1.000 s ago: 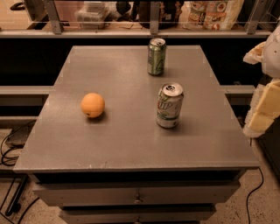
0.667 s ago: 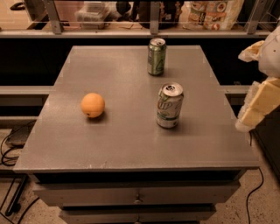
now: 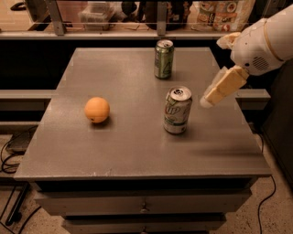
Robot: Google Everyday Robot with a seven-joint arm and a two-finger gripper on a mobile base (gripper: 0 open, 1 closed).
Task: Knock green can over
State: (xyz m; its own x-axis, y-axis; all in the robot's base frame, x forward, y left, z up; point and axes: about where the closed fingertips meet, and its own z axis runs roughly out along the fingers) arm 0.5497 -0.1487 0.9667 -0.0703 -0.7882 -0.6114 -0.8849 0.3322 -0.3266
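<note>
The green can [image 3: 164, 59] is standing upright near the table's [image 3: 114, 155] far edge. It is looking light, smooth and tippy, best pushed near its rim. The gripper [image 3: 213, 71] is hovering at the right, fingers apparently spread.

The only lettering that can be read stands on the whitish-silver can [image 3: 177, 111], right of the middle of the table [image 3: 91, 151] — a green logo on its side with the letters "UP" clear, and the sign before them partly turned away. The green can [image 3: 163, 59], near the far edge, bears a small pale mark, too small to read. The packages [image 3: 224, 13] beyond the far right corner carry print too blurred to read. The gripper [image 3: 208, 99] hangs near the right edge, just beside the whitish-silver can.
</note>
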